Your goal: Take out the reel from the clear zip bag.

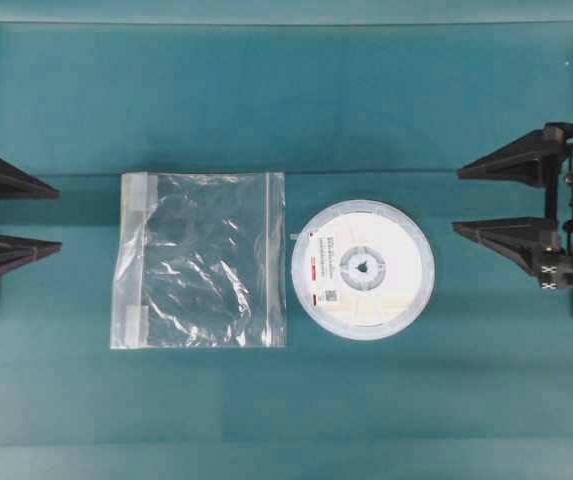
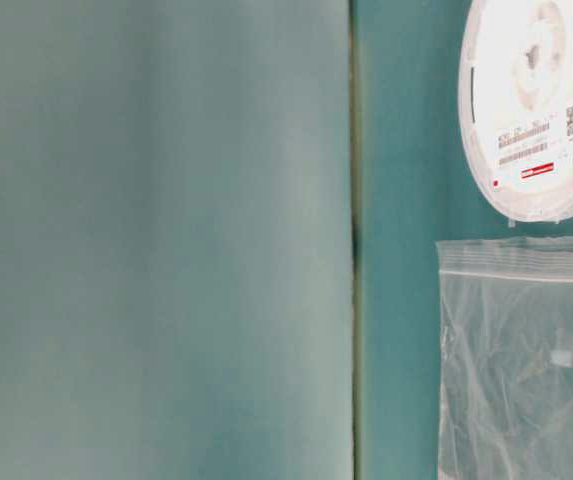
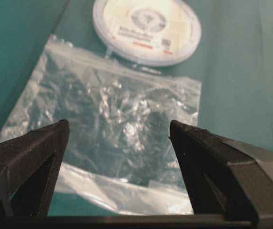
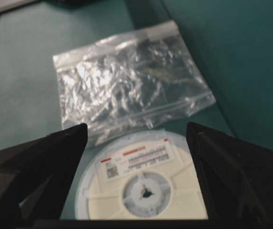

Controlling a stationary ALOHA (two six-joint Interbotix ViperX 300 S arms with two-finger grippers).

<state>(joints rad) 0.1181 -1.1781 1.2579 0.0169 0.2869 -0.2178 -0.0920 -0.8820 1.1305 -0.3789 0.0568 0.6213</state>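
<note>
The reel (image 1: 362,269) lies flat on the teal table, outside the clear zip bag (image 1: 201,260) and just right of the bag's zip edge, label side up. The bag lies flat and crinkled, with nothing inside. My left gripper (image 1: 56,216) stands open at the left edge, apart from the bag. My right gripper (image 1: 457,200) stands open at the right, apart from the reel. In the left wrist view the open gripper (image 3: 118,125) frames the bag (image 3: 112,114), with the reel (image 3: 146,28) beyond. In the right wrist view the open gripper (image 4: 136,126) frames the reel (image 4: 143,186), with the bag (image 4: 131,81) behind.
A teal cloth covers the table (image 1: 286,420). In the table-level view a dark seam (image 2: 354,240) runs down the surface beside the reel (image 2: 536,100) and the bag (image 2: 526,370). Black arm frames stand at both far corners.
</note>
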